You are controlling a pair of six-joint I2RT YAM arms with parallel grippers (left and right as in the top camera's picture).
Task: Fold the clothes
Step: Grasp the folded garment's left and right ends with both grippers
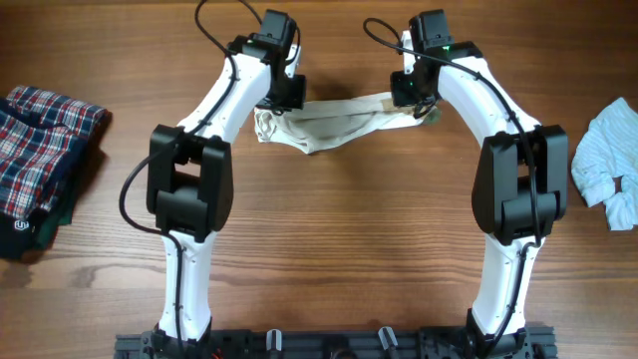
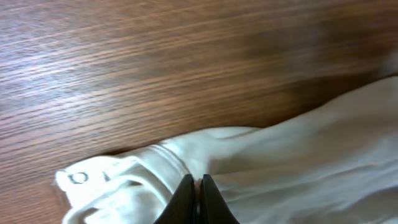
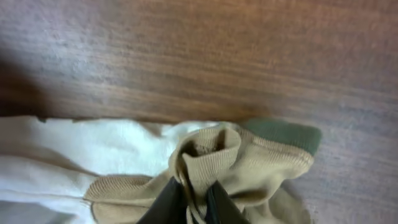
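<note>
Nearest the base rail, the two white-and-black arms are rising, bending at their dark elbows and leaning inward over the brown wooden table [image 1: 329, 229]. Farther back, a limp cream-white shirt with tan-khaki patches [image 1: 329, 125] is stretching in a sagging band between them. Well left of the shirt, a red-and-navy plaid garment [image 1: 40, 150] is lying on a black cloth bearing a tiny white logo too small to read. Well right of the shirt, a crumpled pale blue, finely striped garment [image 1: 608, 165] is lying.

The left gripper [image 2: 196, 190] is pinching the shirt's white left end, fingers pressed together, beside a sewn label [image 2: 84, 177] whose dark marks are too blurred to read. The right gripper [image 3: 194, 199] is clamping a tan ribbed fold at the shirt's right end, beside a green edge [image 3: 283, 134].
</note>
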